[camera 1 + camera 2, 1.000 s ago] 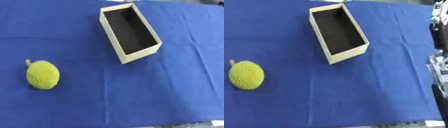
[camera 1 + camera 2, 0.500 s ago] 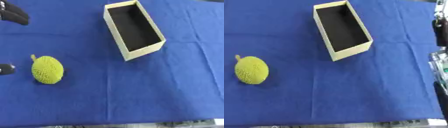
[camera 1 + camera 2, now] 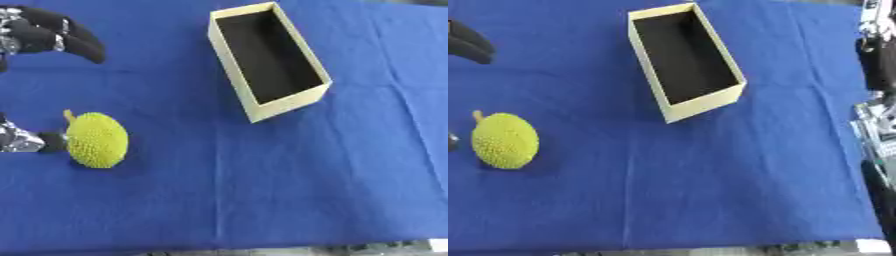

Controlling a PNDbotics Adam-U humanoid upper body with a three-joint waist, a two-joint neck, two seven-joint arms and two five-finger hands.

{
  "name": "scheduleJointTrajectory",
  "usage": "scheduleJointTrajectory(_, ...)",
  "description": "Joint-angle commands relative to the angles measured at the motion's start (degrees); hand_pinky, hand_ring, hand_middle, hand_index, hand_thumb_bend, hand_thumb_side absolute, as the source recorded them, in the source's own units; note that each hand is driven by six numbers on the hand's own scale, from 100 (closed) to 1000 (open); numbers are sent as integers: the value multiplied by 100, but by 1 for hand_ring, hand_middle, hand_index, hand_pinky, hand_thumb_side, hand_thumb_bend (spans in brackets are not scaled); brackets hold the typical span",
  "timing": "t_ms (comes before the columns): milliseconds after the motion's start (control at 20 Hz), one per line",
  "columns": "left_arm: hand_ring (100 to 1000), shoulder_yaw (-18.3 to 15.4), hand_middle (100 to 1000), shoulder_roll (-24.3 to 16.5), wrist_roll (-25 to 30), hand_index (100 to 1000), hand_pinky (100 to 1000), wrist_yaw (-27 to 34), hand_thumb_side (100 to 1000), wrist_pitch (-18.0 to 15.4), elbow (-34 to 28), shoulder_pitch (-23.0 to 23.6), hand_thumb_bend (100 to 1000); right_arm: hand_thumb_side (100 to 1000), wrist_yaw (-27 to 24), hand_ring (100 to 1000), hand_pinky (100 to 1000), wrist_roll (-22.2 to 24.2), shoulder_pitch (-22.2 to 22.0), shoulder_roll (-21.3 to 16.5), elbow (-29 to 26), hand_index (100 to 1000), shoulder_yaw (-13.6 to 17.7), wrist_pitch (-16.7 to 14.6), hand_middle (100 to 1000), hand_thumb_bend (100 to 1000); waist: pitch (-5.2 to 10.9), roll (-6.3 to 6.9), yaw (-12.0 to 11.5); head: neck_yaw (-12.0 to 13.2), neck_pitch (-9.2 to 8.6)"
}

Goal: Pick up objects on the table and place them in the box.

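A yellow-green bumpy fruit [image 3: 96, 140] with a short stem lies on the blue cloth at the left. My left hand [image 3: 48, 35] reaches in from the left edge and is open. Its dark fingers hover above and behind the fruit, and its thumb [image 3: 26, 142] sits right at the fruit's left side. An open cream box [image 3: 290, 104] with a black inside stands empty at the upper middle, its long side angled. Parts of my right arm or hand [image 3: 877, 60] show at the right edge of the right eye view, away from both objects.
Blue cloth [image 3: 262, 190] covers the whole table, with open cloth between fruit and box and across the front. The table's front edge runs along the bottom of the views.
My left hand has come in from the left and spread around the fruit's left side. The whole picture has shifted right, so the camera moved; fruit and box stay put.
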State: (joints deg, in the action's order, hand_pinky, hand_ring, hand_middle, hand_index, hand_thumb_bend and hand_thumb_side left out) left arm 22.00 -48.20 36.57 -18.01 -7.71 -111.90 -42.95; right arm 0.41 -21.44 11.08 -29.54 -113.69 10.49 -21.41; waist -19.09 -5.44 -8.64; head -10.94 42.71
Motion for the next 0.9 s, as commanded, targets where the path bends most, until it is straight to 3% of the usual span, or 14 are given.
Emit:
scheduleJointTrajectory(50,935,24,858,-68,278,855,878,-21,100,97,143,1,705,580,-22,836,826,5,46,-196,-90,820,23,1,661,100,104,21,-2,-42,-53)
scheduleJointTrajectory(400,899,-15,830,5,711,865,838,15,117,629,174,-39,766,581,-29,837,826,8,47,-185,-90,819,17,12,660,100,100,30,6,-36,-62)
scheduleJointTrajectory(700,854,77,795,59,773,857,763,-400,132,712,362,34,796,581,-34,837,826,8,44,-169,-90,819,13,18,660,100,93,37,34,-21,-99)
scheduleJointTrajectory(900,793,171,731,247,677,855,692,-741,158,724,693,73,737,581,-41,837,826,13,41,-154,-90,819,10,27,659,100,85,33,54,-5,-125)
